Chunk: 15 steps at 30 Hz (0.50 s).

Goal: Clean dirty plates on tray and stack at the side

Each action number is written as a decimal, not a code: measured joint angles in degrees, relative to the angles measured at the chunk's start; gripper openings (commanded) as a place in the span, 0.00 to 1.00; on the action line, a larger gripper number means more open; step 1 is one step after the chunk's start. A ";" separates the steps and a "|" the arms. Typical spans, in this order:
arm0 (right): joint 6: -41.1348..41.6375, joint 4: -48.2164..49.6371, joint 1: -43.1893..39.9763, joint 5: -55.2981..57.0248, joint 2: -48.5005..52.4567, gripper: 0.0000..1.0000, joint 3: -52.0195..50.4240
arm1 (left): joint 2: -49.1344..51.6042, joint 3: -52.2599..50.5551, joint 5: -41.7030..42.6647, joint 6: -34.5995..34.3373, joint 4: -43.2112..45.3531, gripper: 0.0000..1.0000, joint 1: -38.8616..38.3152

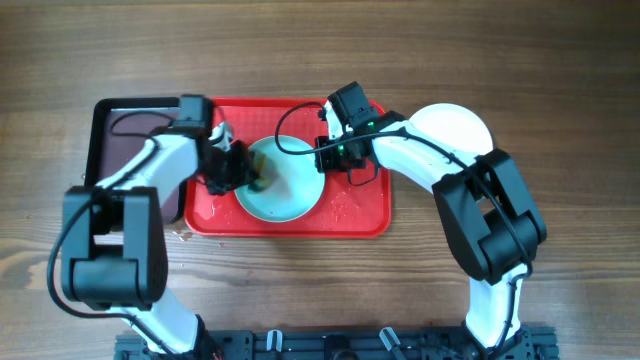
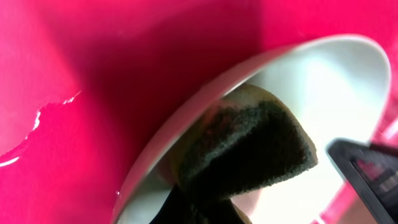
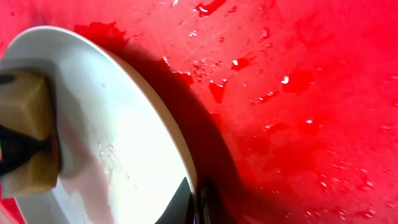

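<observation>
The left claw (image 1: 240, 172) is closed on a sponge (image 1: 259, 181). The sponge is held just in front of the fingers and is pressed on the inner face of the turquoise plate (image 1: 290, 195). In the left wrist view the dark green scouring side of the sponge is seen, with a pale layer behind it. The sponge is placed just inside the rim that is nearest to this claw.

The plate is lying in the red tray (image 1: 350, 218), between the 2 claws. The right claw (image 1: 325, 152) is closed narrowly on the opposite rim of the plate. In the right wrist view the thin rim is seen passing between the 2 fingertips at the lower edge of the picture. From this claw the plate is spread forward, and the sponge is seen at its far end.

A dark shadow is cast on the tray under the rim near the right claw. That side of the plate seems to be raised a little, but this cannot be told for sure. The tray floor beside the right claw is covered with water drops (image 3: 273, 93).

Behind the right claw, outside the tray, a white plate (image 1: 460, 120) is resting on the wooden table (image 1: 500, 50), partly hidden by the right arm. Behind the left claw, just beside the red tray, a black tray (image 1: 125, 150) is found.
</observation>
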 measured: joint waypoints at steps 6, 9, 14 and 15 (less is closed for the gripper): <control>0.07 0.26 0.00 -0.83 0.17 0.04 0.00 | 1.22 -1.09 8.09 6.93 -3.08 0.04 1.55; 0.46 0.55 0.00 -1.20 0.31 0.05 0.00 | 1.31 -1.33 9.01 8.57 -3.48 0.04 -0.63; 0.63 0.66 0.00 -1.20 0.33 0.04 0.00 | 1.20 -1.27 6.10 7.17 -3.08 0.04 -6.34; 0.63 0.66 0.00 -1.20 0.33 0.04 0.00 | 1.09 -1.18 5.33 6.49 -2.84 0.04 -7.10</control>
